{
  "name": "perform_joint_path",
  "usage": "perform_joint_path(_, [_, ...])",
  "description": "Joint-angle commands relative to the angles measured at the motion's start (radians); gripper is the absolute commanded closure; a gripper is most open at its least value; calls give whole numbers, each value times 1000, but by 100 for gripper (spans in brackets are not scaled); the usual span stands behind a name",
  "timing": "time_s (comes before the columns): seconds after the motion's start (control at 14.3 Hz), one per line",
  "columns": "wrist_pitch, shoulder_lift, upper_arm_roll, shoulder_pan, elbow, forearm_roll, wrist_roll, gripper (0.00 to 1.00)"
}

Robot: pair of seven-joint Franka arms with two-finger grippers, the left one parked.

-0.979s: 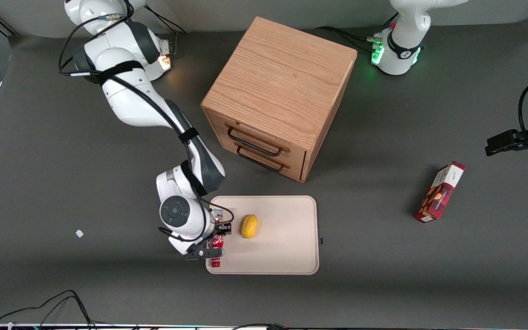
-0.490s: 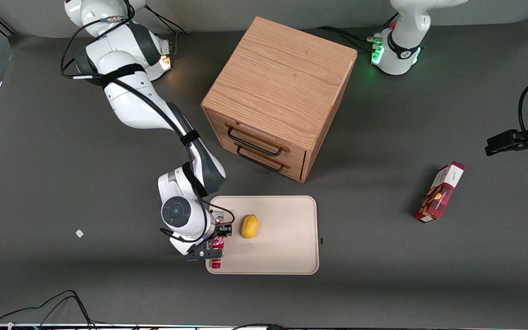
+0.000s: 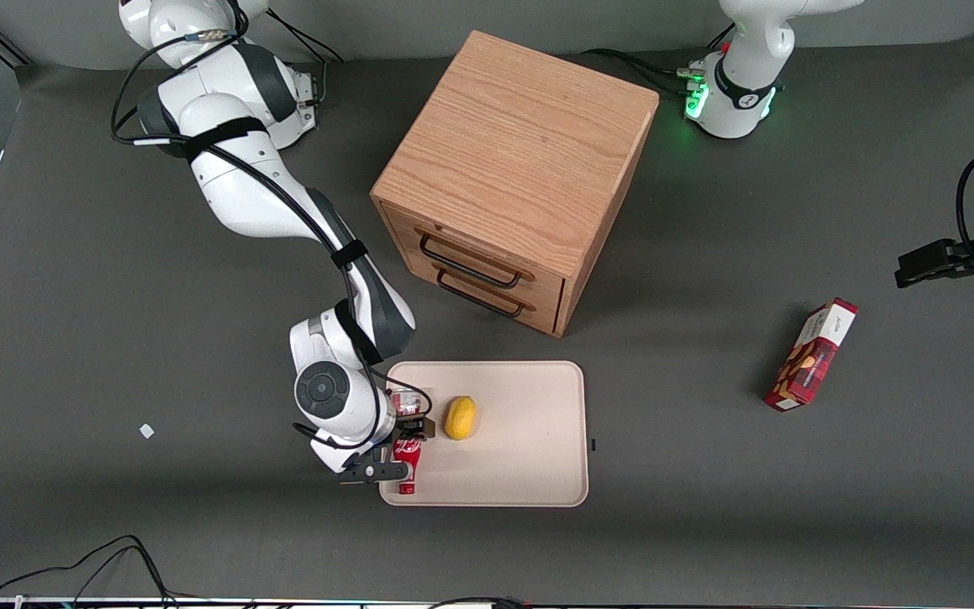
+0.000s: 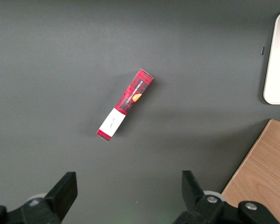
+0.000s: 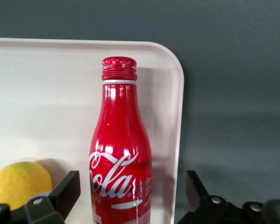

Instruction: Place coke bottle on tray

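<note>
The coke bottle (image 3: 407,464) lies on the tray (image 3: 521,457), at the tray's corner nearest the working arm and nearest the front camera, its red cap pointing toward that camera. In the right wrist view the coke bottle (image 5: 121,154) lies just inside the raised rim of the tray (image 5: 46,93), white script lettering facing up.

The gripper (image 3: 401,447) sits directly over the bottle's body, and its two dark fingers (image 5: 65,191) stand apart on either side of the bottle with clear gaps showing, so the pincer is released and grips nothing.

A lemon (image 3: 460,418) rests on the tray just beside the bottle, a little farther from the front camera and more toward the tray's middle; the same lemon (image 5: 19,184) shows close to one finger in the wrist view.

A wooden drawer cabinet (image 3: 512,178) stands near the tray, farther from the front camera, with its two black handles facing the tray. A red snack box (image 3: 812,354) lies on the dark table (image 3: 115,296), well apart from the tray, toward the parked arm's end.
</note>
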Motion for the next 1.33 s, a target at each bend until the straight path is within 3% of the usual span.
perform_joint_path(0.0, [4,15,-11,8,28,11,21,0])
perform_joint_path(0.77, [-18,-12,-9,6,28,17,40,0])
perform_joint_path(1.05, [-185,-123,1,-24,9,20,39,0])
perform_joint_path(1.26, [-275,-281,11,-70,-132,20,28,0])
